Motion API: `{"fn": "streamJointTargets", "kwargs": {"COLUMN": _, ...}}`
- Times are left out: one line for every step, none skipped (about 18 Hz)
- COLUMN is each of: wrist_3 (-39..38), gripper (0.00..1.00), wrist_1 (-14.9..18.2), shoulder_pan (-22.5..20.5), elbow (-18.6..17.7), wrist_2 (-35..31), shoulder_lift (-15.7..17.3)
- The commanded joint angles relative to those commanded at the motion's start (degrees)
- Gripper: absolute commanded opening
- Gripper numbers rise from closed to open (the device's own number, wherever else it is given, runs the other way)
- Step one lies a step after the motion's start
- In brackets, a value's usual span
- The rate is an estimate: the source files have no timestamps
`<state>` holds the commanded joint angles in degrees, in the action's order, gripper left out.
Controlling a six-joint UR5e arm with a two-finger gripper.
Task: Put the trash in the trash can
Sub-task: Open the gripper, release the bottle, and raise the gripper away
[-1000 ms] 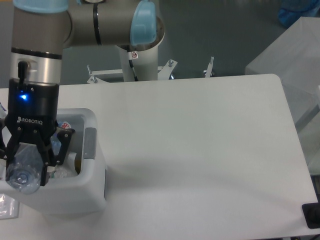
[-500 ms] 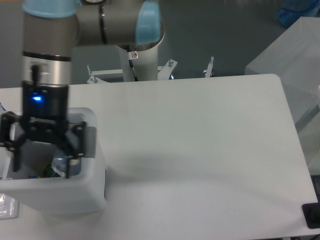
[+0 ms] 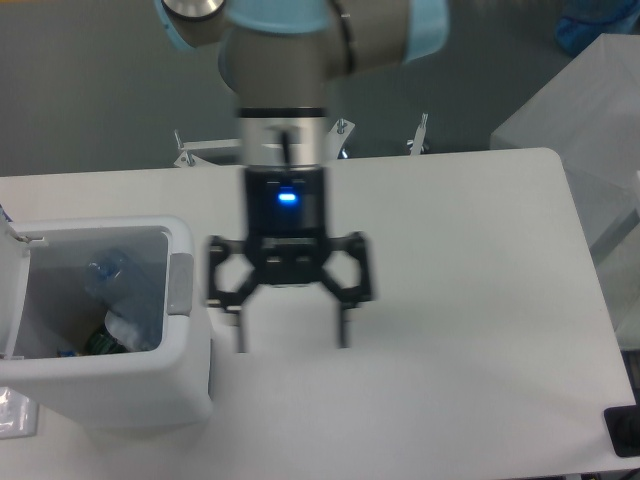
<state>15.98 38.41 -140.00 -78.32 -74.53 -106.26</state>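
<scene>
Hanging over the bare white table (image 3: pixel 450 260), the gripper (image 3: pixel 290 340) shows its 2 fingers (image 3: pixel 342 322) spread wide apart with nothing between them; the outline is smeared by motion blur, so finer detail of the pads cannot be made out. A blue light glows on the wrist just above the fingers. The arm's grey and light-blue joints fill the 12 o'clock edge of the view, and the gripper points down toward 6 o'clock.

Off at 9 o'clock from the gripper, near but apart from it, stands the trash can (image 3: pixel 185 370), a white boxy bin with rounded corners and a grey latch (image 3: pixel 180 283) on the side facing the gripper. Its lid (image 3: pixel 12 295) is swung open at the far 9 o'clock side. Inside the bin lies the clear plastic bottle (image 3: pixel 110 275), leaning against the inner wall, and below it, toward 6 o'clock, a crumpled clear wrapper (image 3: pixel 125 330) with a bit of dark green print beside it. Both pieces of trash are within the bin's walls.
</scene>
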Motion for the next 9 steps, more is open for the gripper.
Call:
{"fn": "streamJointTargets", "kwargs": {"wrist_3": 1.2, "gripper": 1.0, "wrist_1": 0.4, "shoulder_pan": -1.4, "elbow": 0.0, "wrist_2": -0.2, "shoulder_lift": 0.2}}
{"fn": "streamJointTargets", "kwargs": {"wrist_3": 2.2, "gripper": 1.0, "wrist_1": 0.9, "shoulder_pan": -2.6, "elbow": -0.2, "wrist_2": -0.3, "shoulder_lift": 0.3}}
{"fn": "streamJointTargets", "kwargs": {"wrist_3": 3.4, "gripper": 1.0, "wrist_1": 1.1, "shoulder_pan": -3.4, "elbow": -0.1, "wrist_2": -0.3, "shoulder_lift": 0.4}}
{"fn": "streamJointTargets", "kwargs": {"wrist_3": 5.4, "gripper": 1.0, "wrist_1": 1.5, "shoulder_pan": -3.9, "elbow": -0.1, "wrist_2": -0.3, "shoulder_lift": 0.5}}
{"fn": "streamJointTargets", "kwargs": {"wrist_3": 8.9, "gripper": 1.0, "wrist_1": 2.5, "shoulder_pan": -4.3, "elbow": -0.3, "wrist_2": -0.5, "shoulder_lift": 1.1}}
{"fn": "streamJointTargets", "kwargs": {"wrist_3": 13.2, "gripper": 1.0, "wrist_1": 4.4, "shoulder_pan": -4.8, "elbow": -0.5, "wrist_2": -0.5, "shoulder_lift": 1.9}}
{"fn": "streamJointTargets", "kwargs": {"wrist_3": 17.8, "gripper": 1.0, "wrist_1": 6.9, "shoulder_pan": -5.4, "elbow": -0.8, "wrist_2": -0.6, "shoulder_lift": 2.6}}
{"fn": "streamJointTargets", "kwargs": {"wrist_3": 21.2, "gripper": 1.0, "wrist_1": 9.6, "shoulder_pan": -5.6, "elbow": -0.9, "wrist_2": -0.7, "shoulder_lift": 3.3}}
{"fn": "streamJointTargets", "kwargs": {"wrist_3": 23.1, "gripper": 1.0, "wrist_1": 10.9, "shoulder_pan": -5.6, "elbow": -1.0, "wrist_2": -0.7, "shoulder_lift": 3.8}}
